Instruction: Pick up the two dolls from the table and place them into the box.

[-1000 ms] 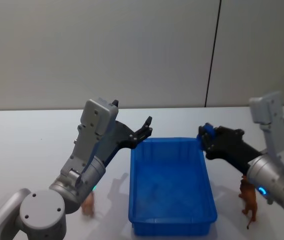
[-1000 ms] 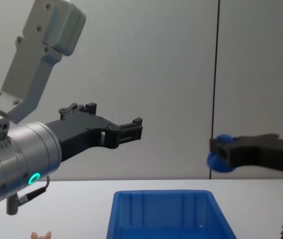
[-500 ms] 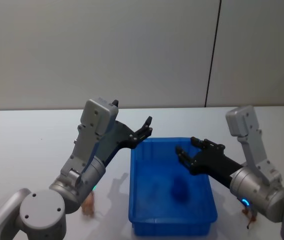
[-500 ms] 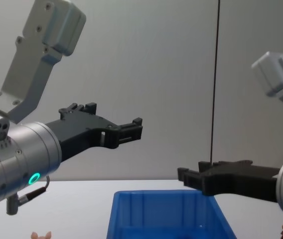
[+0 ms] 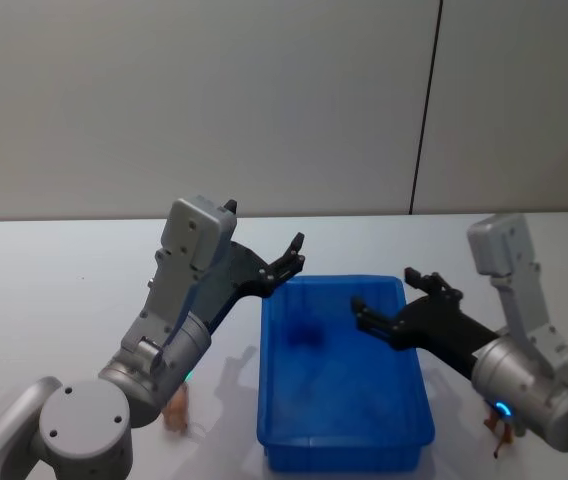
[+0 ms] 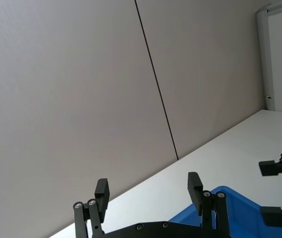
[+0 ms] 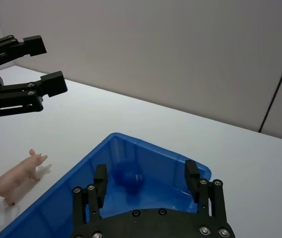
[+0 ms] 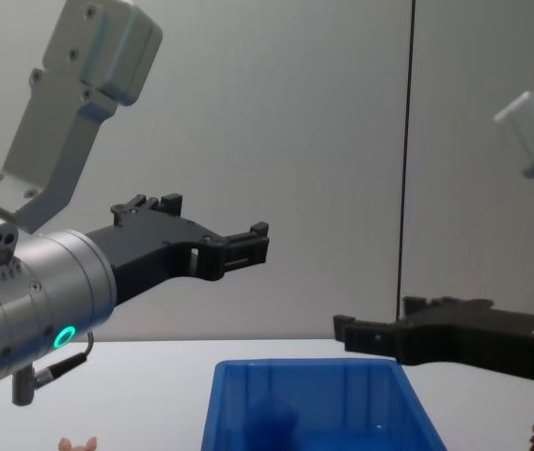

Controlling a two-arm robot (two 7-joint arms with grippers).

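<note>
1. Table point(image 5: 54, 290): plain white top.
2. Box point(image 5: 342, 442): bright blue bin, set at the middle of the table near its front edge.
3. Blue doll point(image 5: 304, 335): inside the box, on the floor toward its far left corner; it shows as a blurred shape, so its pose cannot be told.
4. Pink doll point(image 7: 16, 176): a pig figure standing on the table to the left of the box, near the front edge.
5. Reddish-brown doll point(image 5: 500, 430): on the table to the right of the box, near the front edge, mostly hidden by the right arm.
6. Left claw point(image 5: 292, 256): in the air beside the box's far left corner, fingers spread wide, gripping nothing.
7. Right claw point(image 5: 385, 291): above the far right part of the box, fingers spread wide, gripping nothing.
</note>
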